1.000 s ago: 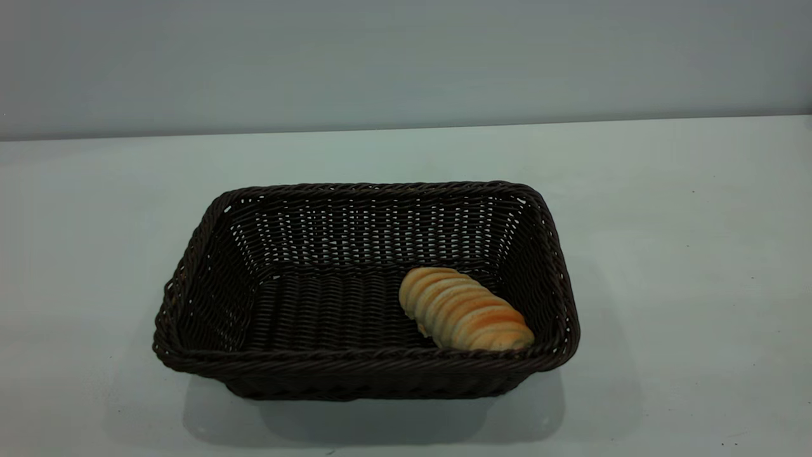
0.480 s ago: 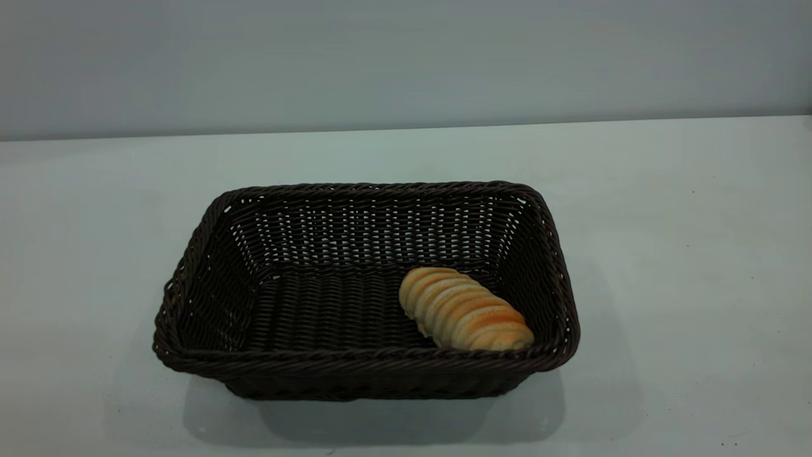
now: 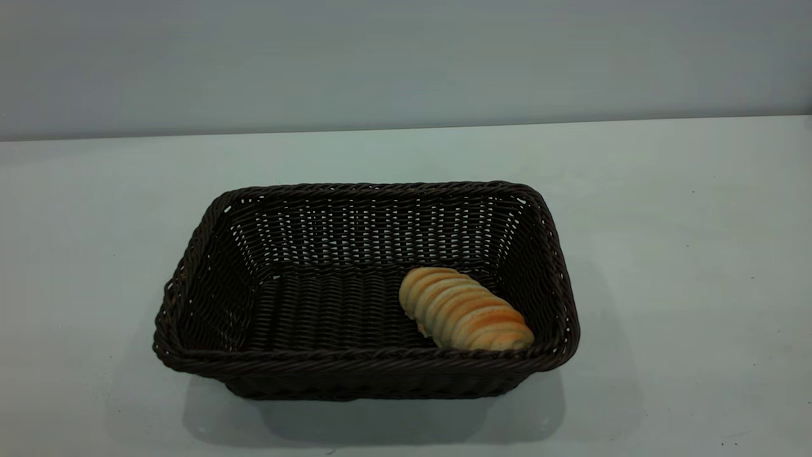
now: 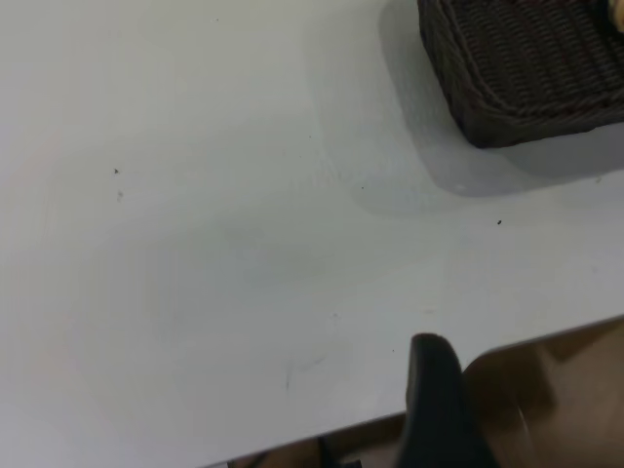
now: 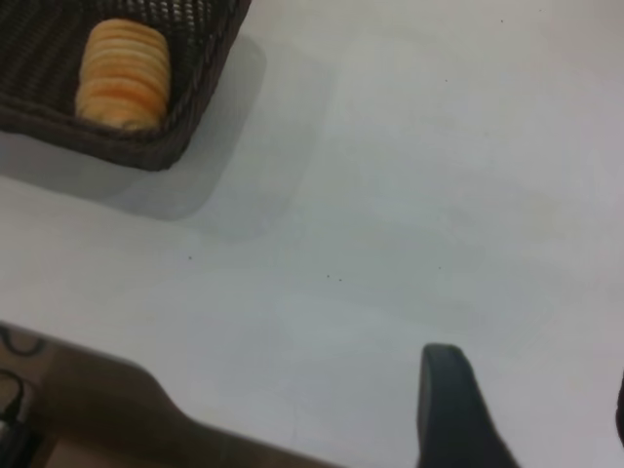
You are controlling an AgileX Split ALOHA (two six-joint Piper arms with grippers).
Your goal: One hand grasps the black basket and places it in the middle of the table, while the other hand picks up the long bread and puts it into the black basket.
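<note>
A: Where is everything?

B: The basket (image 3: 365, 292) sits at the middle of the counter (image 3: 685, 266), and the bread (image 3: 465, 309) lies on its floor toward the 4 o'clock corner, one end close against the near wall. By the look of it, both parts of the job are done.

A: If it needed another pick, how would the bread handle?

B: My guess is light and a bit soft, like a toy bun. The crosswise ridges should give the pads some purchase, so I would take it across the middle of its length, gently, so it does not squash or roll. The basket looks stiff and light for its bulk; the braided rim is the obvious place to pinch, at a short side.

A: And the tools?

B: Neither shows in the outside view. In the left wrist view one dark finger (image 4: 439, 409) of the left tool pokes in over the counter's near edge, well apart from the basket corner at about 1 o'clock of that picture. It holds nothing and touches nothing that I can see; how wide it stands, I cannot tell.

A: The right one?

B: Same story. One dark finger (image 5: 453, 409) of the right tool hangs over bare counter, well clear of the basket and bread. Nothing is in it, and its spread cannot be judged.
</note>
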